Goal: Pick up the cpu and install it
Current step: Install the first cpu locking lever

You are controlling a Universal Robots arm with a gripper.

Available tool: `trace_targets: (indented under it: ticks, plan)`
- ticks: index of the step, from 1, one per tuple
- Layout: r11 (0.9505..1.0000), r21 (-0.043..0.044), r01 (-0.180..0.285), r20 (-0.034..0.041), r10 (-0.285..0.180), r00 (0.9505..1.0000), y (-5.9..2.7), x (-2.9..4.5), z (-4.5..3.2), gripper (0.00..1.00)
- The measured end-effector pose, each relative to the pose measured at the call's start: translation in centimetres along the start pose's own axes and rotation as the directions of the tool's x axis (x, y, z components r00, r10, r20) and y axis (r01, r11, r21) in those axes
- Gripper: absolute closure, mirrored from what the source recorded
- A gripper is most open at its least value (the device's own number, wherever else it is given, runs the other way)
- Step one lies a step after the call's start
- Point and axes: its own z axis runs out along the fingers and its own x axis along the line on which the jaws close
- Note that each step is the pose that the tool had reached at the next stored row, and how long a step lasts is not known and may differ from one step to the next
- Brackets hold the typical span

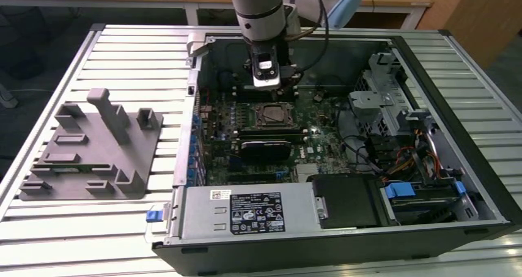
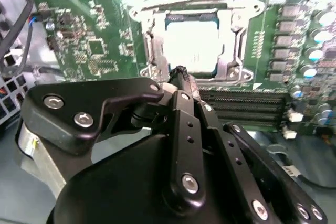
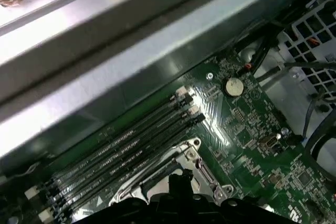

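The cpu (image 2: 191, 40), a shiny silver square with a dark rim, lies flat inside the metal socket frame (image 2: 149, 40) on the green motherboard (image 2: 89, 45). In the exterior view the cpu (image 1: 273, 114) sits mid-board inside the open computer case. My gripper (image 2: 181, 73) hangs just above the socket's far edge, fingers drawn together to a point with nothing between them. The exterior view shows the gripper (image 1: 268, 86) on the arm just behind the socket. In the first wrist view the gripper's tip (image 3: 179, 178) stands by the socket frame (image 3: 181, 157).
Black memory slots (image 3: 121, 150) run beside the socket, under the case's metal wall (image 3: 105, 61). A power supply (image 1: 244, 213) and drive bay (image 1: 424, 197) fill the case's near side. Cables (image 1: 367, 145) lie to the exterior view's right. A grey fixture block (image 1: 90, 151) stands outside, left.
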Motion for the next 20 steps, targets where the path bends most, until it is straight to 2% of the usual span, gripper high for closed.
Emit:
trace_targets:
  ticks: [1, 2, 7, 8, 9, 17, 20]
  plan:
    - [0.9996, 0.0287, -0.002, -0.0409, 0.003, 0.9992, -0.48, -0.43, 0.06, 0.89]
    - [0.9993, 0.0375, -0.003, -0.0535, 0.005, 0.9986, -0.52, -0.52, 0.08, 0.89]
    - [0.9958, 0.0911, -0.002, -0.1267, 0.014, 0.9918, -0.35, -1.01, 0.21, 0.89]
    - [0.995, 0.0999, -0.002, -0.1384, 0.016, 0.9902, -0.29, -1.1, 0.24, 0.89]
    - [0.9946, 0.1037, -0.002, -0.1435, 0.017, 0.9895, -0.26, -1.15, 0.25, 0.89]
    - [0.9947, 0.1031, -0.002, -0.1444, 0.017, 0.9894, -0.23, -1.19, 0.27, 0.89]
    - [0.9945, 0.1047, 0.002, -0.1475, 0.014, 0.989, -0.05, -1.45, 0.34, 0.89]
